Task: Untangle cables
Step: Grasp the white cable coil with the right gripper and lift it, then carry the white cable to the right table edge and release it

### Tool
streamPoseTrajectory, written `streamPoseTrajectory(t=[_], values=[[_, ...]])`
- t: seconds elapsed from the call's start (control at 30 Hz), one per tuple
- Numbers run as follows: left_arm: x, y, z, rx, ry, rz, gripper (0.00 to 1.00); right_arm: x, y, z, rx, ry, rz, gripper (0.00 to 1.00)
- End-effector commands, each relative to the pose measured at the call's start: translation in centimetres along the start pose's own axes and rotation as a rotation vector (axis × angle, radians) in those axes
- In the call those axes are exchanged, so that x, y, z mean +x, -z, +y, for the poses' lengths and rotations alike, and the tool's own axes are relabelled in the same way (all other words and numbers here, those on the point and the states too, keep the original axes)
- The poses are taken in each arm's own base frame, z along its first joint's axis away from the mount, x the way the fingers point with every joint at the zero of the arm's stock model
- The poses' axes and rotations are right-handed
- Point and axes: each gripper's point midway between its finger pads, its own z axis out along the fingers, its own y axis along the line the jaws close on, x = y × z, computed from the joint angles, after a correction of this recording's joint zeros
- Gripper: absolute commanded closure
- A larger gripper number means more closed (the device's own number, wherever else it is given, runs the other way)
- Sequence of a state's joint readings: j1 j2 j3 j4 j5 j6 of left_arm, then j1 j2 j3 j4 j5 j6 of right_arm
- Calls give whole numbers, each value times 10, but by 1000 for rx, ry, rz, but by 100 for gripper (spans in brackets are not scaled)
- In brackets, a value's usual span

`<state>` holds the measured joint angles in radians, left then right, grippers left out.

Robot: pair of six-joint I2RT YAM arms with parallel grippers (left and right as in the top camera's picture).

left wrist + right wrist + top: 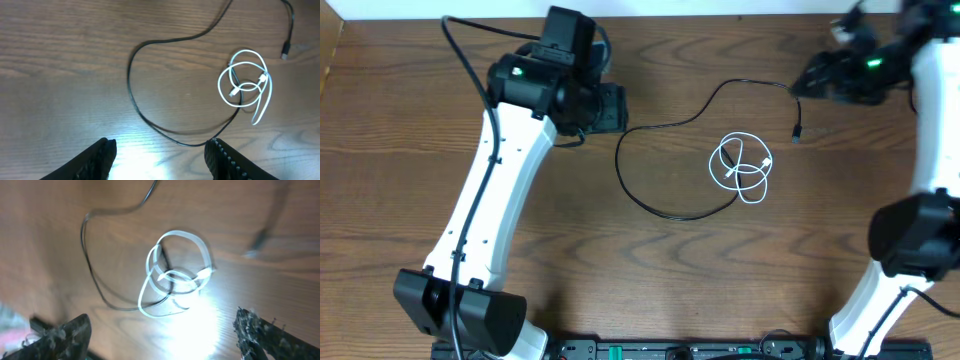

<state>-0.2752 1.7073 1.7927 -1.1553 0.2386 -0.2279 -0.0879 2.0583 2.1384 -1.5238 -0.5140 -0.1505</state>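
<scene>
While they hover over the table [720, 280], left claw [162, 150] gaping, right claw [162, 332] gaping, both aimed downward.

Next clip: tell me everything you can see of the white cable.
The white cable is a thin, smooth-looking flexible cord wound into a small loose coil of a few overlapping loops. It lies flat on the wooden table, right of centre. Two small white plugs sit within the coil. One end stretch of the black cable runs into the coil and crosses its loops, so the two overlap. Nothing else touches it.
</scene>
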Motion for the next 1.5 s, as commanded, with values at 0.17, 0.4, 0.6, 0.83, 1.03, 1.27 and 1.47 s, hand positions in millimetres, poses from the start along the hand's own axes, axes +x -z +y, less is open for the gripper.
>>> streamPoseTrajectory(t=[0.17,0.4,0.6,0.83,1.03,1.27,1.47], values=[[0,0,15,-2,20,16,38,37,-107,12,103,-27,209,21],[0,0,15,-3,20,16,38,59,-161,12,148,-32,238,57],[0,0,15,-3,20,16,38,62,-176,17,145,-16,225,99],[0,0,15,-3,20,16,38,12,-85,43,127,16,-5,99],[0,0,15,-3,20,16,38,-13,62,52,163,-22,-356,99],[0,0,15,-3,19,16,38,24,207,-7,341,-270,-705,99],[0,0,15,-3,20,15,38,72,271,-75,475,-499,-831,99]])
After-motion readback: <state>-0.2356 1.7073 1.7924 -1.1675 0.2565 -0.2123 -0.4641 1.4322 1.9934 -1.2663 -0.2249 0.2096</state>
